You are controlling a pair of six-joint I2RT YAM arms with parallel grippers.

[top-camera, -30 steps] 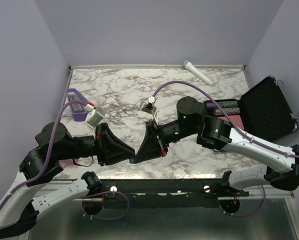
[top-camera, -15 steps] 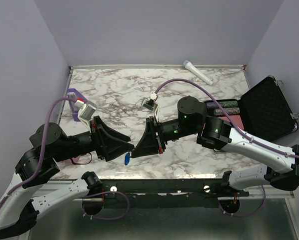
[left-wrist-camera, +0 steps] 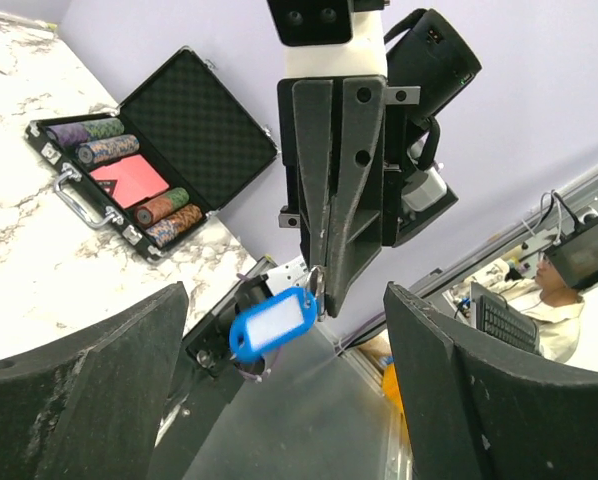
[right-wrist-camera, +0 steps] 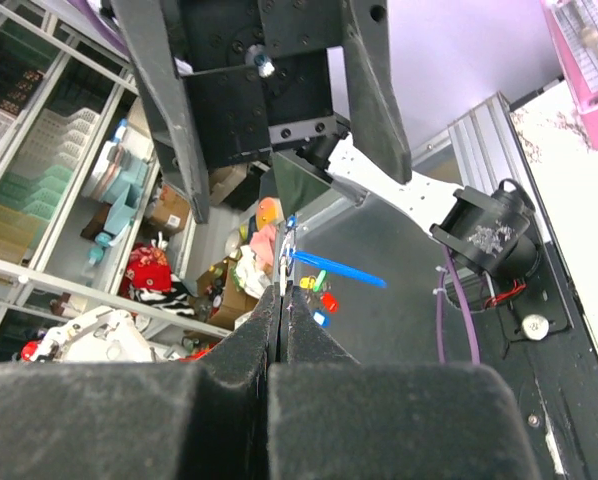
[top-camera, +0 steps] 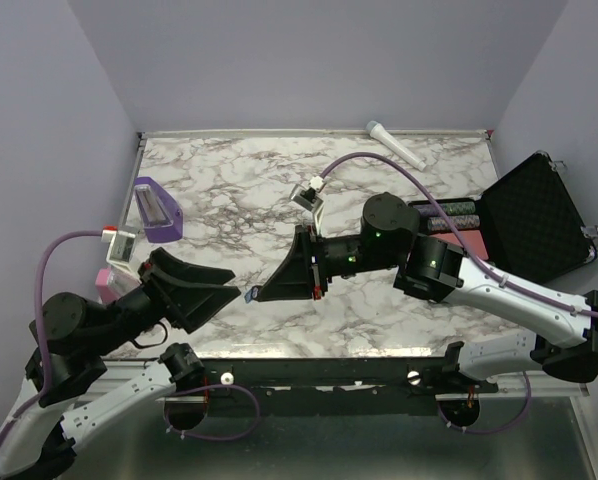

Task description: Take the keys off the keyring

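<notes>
The keyring's blue oval tag (left-wrist-camera: 271, 328) hangs in the air from a thin metal ring (left-wrist-camera: 315, 284). My right gripper (top-camera: 258, 296) is shut on that ring at its very tip, above the table's front edge. In the right wrist view the tag (right-wrist-camera: 339, 271) shows edge-on beyond the shut gripper (right-wrist-camera: 284, 292). My left gripper (top-camera: 231, 287) stands wide open a short way to the left, facing the tag and touching nothing. Its fingers (left-wrist-camera: 99, 390) flank the tag from a distance. I cannot pick out the keys apart from the metal at the ring.
A purple wedge block (top-camera: 157, 210) and a pink item (top-camera: 106, 281) lie at the table's left. An open black case (top-camera: 535, 214) with poker chips sits at the right. A white cylinder (top-camera: 397, 145) lies at the back edge.
My left gripper has opened, let go and drawn back to the left. The blue tag now dangles from my right gripper alone, which has shifted slightly left and stayed shut.
</notes>
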